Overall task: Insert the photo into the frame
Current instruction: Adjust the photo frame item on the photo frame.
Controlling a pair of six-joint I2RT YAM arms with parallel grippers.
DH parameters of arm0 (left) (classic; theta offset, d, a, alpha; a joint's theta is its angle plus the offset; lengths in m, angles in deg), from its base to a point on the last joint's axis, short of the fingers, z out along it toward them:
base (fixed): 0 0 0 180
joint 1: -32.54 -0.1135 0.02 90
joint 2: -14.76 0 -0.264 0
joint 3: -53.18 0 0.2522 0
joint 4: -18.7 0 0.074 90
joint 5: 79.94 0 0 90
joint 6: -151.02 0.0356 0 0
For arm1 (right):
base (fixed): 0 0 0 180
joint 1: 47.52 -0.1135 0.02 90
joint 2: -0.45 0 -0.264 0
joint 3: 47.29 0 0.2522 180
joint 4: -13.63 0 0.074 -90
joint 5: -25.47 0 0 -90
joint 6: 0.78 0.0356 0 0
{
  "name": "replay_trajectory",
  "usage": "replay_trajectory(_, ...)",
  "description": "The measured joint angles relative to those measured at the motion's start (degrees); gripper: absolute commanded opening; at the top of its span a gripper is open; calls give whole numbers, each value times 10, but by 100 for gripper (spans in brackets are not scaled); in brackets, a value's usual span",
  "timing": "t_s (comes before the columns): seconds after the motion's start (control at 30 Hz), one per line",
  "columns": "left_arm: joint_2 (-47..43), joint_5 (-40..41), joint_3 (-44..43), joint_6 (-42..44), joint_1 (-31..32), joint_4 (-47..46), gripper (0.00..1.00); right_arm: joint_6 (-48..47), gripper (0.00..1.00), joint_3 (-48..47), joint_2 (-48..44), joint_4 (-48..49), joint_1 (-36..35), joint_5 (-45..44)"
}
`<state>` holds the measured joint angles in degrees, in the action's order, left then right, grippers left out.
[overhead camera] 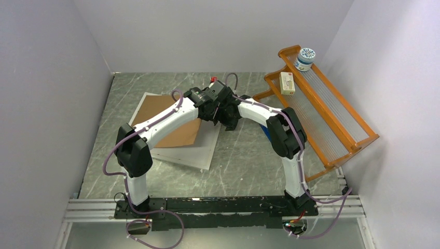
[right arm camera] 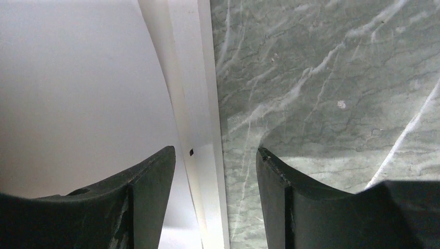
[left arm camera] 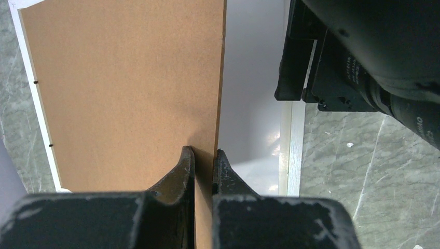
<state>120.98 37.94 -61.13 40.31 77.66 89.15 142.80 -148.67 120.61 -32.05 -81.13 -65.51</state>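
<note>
The frame (overhead camera: 206,150) lies flat left of the table's middle; its thin white rim also shows in the left wrist view (left arm camera: 294,145) and in the right wrist view (right arm camera: 200,93). A plain brown backing board (overhead camera: 166,116) lies over its left part. My left gripper (left arm camera: 204,153) is shut on the board's right edge (left arm camera: 124,88). A smooth white surface (left arm camera: 249,104) fills the frame beside the board; I cannot tell if it is the photo's back. No printed side shows. My right gripper (right arm camera: 215,150) is open, straddling the frame's right rim, with that white surface (right arm camera: 78,93) on its left.
An orange wooden rack (overhead camera: 321,104) leans at the right wall, carrying a round tin (overhead camera: 305,58) and a small box (overhead camera: 287,83). The two wrists nearly touch above the frame's far right corner (overhead camera: 215,106). Walls close in on the left, back and right.
</note>
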Motion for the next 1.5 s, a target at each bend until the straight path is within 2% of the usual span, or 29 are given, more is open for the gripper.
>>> replay_trajectory(0.23,0,0,0,0,0,0,2,0,44,-16,10,-22,5,0)
replay_trajectory(0.63,0,0,3,0,0,-3,3,9,1,-7,13,12,7,20)
replay_trajectory(0.7,0,0,4,0,0,-4,3,9,0,-5,12,15,9,23)
replay_trajectory(0.83,0,-1,5,0,0,-5,3,8,4,0,10,21,10,28)
replay_trajectory(0.87,0,-1,5,0,0,-5,3,8,9,1,10,23,11,30)
replay_trajectory(0.93,0,-1,5,0,0,-5,3,8,30,8,6,30,12,31)
replay_trajectory(1.1,0,-1,6,0,0,-5,3,9,50,73,-26,103,19,56)
replay_trajectory(1.33,0,-1,8,0,0,-5,3,23,59,221,-122,185,30,89)
replay_trajectory(1.5,0,-1,12,0,-1,-7,3,41,60,273,-159,201,2,90)
